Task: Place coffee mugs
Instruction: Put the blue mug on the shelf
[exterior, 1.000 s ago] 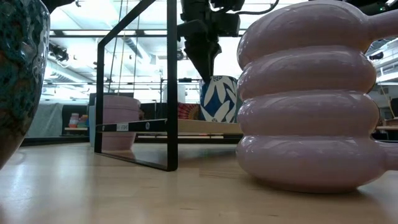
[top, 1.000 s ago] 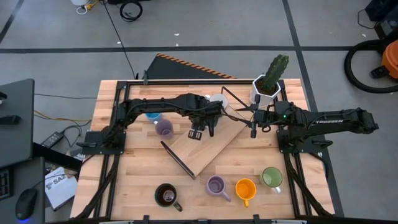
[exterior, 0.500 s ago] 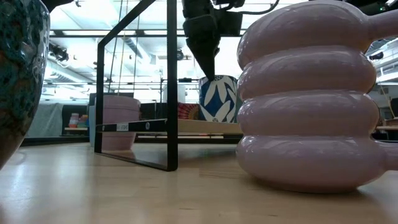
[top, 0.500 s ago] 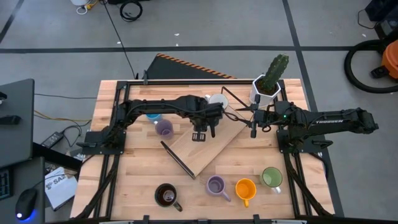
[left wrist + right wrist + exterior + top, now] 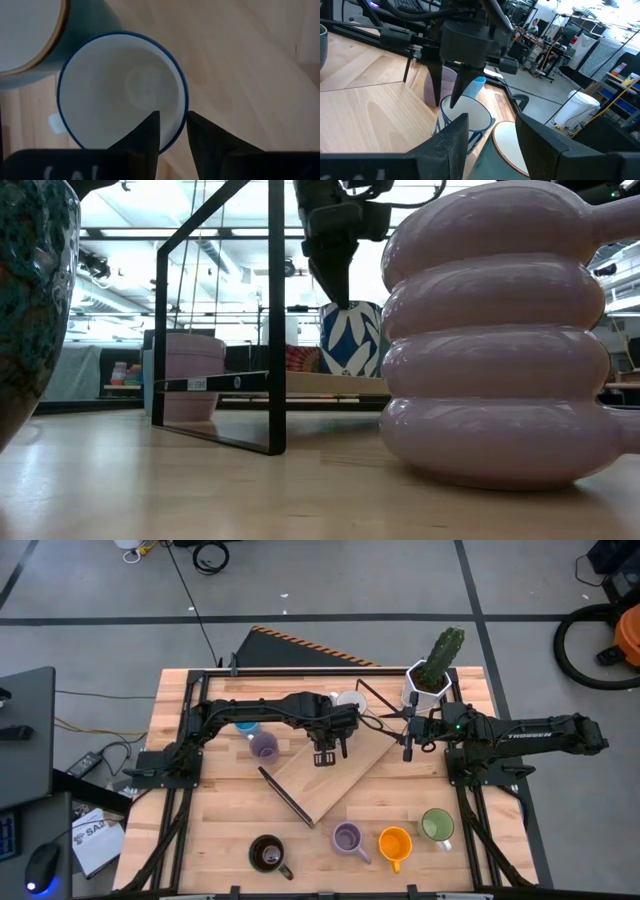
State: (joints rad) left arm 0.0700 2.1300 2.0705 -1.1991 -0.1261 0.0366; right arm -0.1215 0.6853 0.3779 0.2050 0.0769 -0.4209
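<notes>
Since a second ago my left gripper (image 5: 171, 137) has stayed over the blue-patterned mug (image 5: 122, 90) on the board (image 5: 330, 775) near the counter's far edge, narrowly open, fingers straddling its rim; closing should secure it. My right gripper (image 5: 487, 131) waits beside, open

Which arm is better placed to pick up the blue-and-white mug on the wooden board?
Left. The left gripper straddles the blue-and-white mug's rim, one finger inside. The right gripper hangs off to its side.
</notes>
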